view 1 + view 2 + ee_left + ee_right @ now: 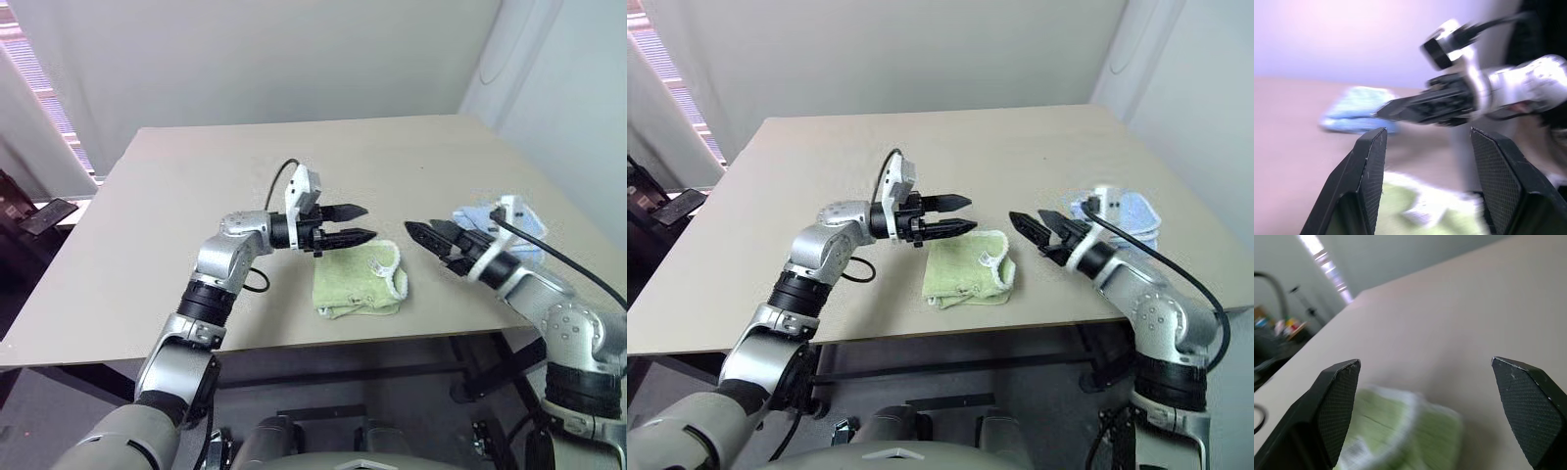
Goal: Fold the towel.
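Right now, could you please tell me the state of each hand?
Left hand: open, holding nothing, above the towel.
Right hand: wide open, holding nothing, beside the towel.

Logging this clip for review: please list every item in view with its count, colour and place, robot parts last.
towel: one, light green with white edging, folded small, lying near the table's front edge between the two end effectors.
folded cloth: one, light blue, on the table behind the right end effector.
table: one, beige, carrying both cloths.
dark flat object: one, black, off the table at the far left; I cannot tell what it is.
left end effector: one, black fingers, open, above the towel's left side, holding nothing.
right end effector: one, black fingers, open, right of the towel, holding nothing.
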Controlling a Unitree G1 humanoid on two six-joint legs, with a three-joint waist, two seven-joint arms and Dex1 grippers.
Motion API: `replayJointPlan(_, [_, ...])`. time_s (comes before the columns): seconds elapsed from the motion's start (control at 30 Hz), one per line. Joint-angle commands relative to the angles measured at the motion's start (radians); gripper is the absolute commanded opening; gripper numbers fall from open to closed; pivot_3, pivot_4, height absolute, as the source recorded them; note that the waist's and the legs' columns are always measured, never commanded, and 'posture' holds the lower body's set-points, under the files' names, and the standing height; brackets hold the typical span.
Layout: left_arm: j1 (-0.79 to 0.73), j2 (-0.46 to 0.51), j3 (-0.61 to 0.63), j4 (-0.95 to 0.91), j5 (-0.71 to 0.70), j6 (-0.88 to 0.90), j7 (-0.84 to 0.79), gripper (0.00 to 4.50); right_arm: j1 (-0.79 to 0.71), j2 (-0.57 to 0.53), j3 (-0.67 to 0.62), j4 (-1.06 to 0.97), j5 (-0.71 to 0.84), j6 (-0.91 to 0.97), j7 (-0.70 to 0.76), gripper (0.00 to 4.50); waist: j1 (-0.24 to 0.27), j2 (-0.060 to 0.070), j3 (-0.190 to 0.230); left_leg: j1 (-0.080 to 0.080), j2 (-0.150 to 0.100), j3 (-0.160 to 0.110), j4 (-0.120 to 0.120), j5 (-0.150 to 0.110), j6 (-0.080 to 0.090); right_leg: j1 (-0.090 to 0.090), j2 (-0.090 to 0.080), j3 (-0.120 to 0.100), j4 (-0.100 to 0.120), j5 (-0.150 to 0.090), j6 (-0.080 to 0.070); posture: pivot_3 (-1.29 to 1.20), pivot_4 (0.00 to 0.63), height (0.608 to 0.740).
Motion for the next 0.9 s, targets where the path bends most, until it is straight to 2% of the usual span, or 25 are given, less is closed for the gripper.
replayJointPlan(0.03, [-0.004, 0.036, -0.019, 0.082, 0.085, -0.14, -0.017, 2.85, -0.075, -0.031, 0.084, -0.001, -0.017, -0.022, 0.093, 4.5, 0.0, 0.0, 0.0, 0.0, 0.0, 0.0, 0.0, 0.0, 0.0, 0.0, 0.0, 0.0, 0.0, 0.0, 0.0, 0.0, 0.0, 0.736])
replayJointPlan(0.1, [0.016, 0.046, -0.031, 0.111, 0.105, -0.192, -0.054, 2.85, -0.098, -0.047, 0.153, 0.037, -0.062, -0.042, 0.147, 4.5, 0.001, 0.0, 0.0, -0.001, 0.0, 0.0, 0.0, 0.0, 0.002, -0.001, 0.0, 0.0, 0.0, 0.0, 0.0, 0.0, 0.0, 0.736])
replayJointPlan(0.17, [0.023, 0.042, -0.035, 0.15, 0.12, -0.237, -0.064, 2.86, -0.099, -0.058, 0.209, 0.065, -0.105, -0.073, 0.191, 4.12, 0.002, -0.001, 0.0, -0.002, 0.0, 0.0, 0.0, -0.001, 0.002, -0.001, 0.0, 0.0, -0.001, 0.0, 0.0, 0.0, 0.0, 0.736])
replayJointPlan(0.2, [0.024, 0.035, -0.029, 0.17, 0.117, -0.251, -0.072, 2.48, -0.094, -0.063, 0.232, 0.076, -0.124, -0.087, 0.213, 3.92, 0.003, -0.001, 0.0, -0.002, 0.0, 0.0, 0.0, -0.002, 0.002, -0.001, 0.0, 0.0, -0.001, 0.0, 0.0, 0.0, 0.0, 0.736])
replayJointPlan(0.27, [0.026, 0.02, -0.023, 0.208, 0.116, -0.278, -0.085, 1.91, -0.08, -0.065, 0.26, 0.091, -0.15, -0.12, 0.255, 3.22, 0.002, -0.001, 0.0, -0.005, -0.001, 0.0, 0.001, -0.003, 0.002, -0.004, -0.001, 0.0, -0.001, 0.001, 0.002, 0.0, 0.0, 0.736])
replayJointPlan(0.43, [0.041, -0.018, -0.063, 0.287, 0.18, -0.372, -0.071, 0.05, -0.052, -0.071, 0.295, 0.123, -0.194, -0.156, 0.312, 1.3, 0.001, -0.001, 0.0, -0.006, -0.001, 0.0, 0.001, -0.003, 0.003, -0.005, -0.001, 0.0, -0.001, 0.002, 0.003, 0.0, 0.0, 0.736])
replayJointPlan(0.53, [0.055, -0.047, -0.094, 0.35, 0.228, -0.411, -0.061, 0.0, -0.025, -0.05, 0.296, 0.172, -0.208, -0.172, 0.322, 0.23, 0.001, -0.001, 0.0, -0.005, -0.001, 0.0, 0.001, -0.003, 0.003, -0.004, -0.001, 0.0, -0.001, 0.002, 0.003, 0.0, 0.0, 0.736])
replayJointPlan(0.77, [0.078, -0.12, -0.121, 0.523, 0.318, -0.494, 0.016, 0.0, 0.07, 0.021, 0.382, 0.32, -0.331, -0.319, 0.351, 0.23, 0.0, -0.001, -0.003, -0.004, -0.001, 0.0, 0.002, -0.003, 0.003, -0.003, 0.0, 0.0, 0.0, 0.002, 0.003, 0.0, 0.0, 0.736])
replayJointPlan(0.9, [0.061, -0.145, -0.088, 0.555, 0.307, -0.509, 0.036, 0.0, 0.075, 0.035, 0.411, 0.351, -0.376, -0.355, 0.361, 0.23, 0.0, -0.001, -0.005, 0.009, -0.001, 0.0, 0.002, -0.004, 0.003, 0.008, -0.001, 0.0, -0.002, 0.002, 0.003, 0.0, 0.0, 0.736])
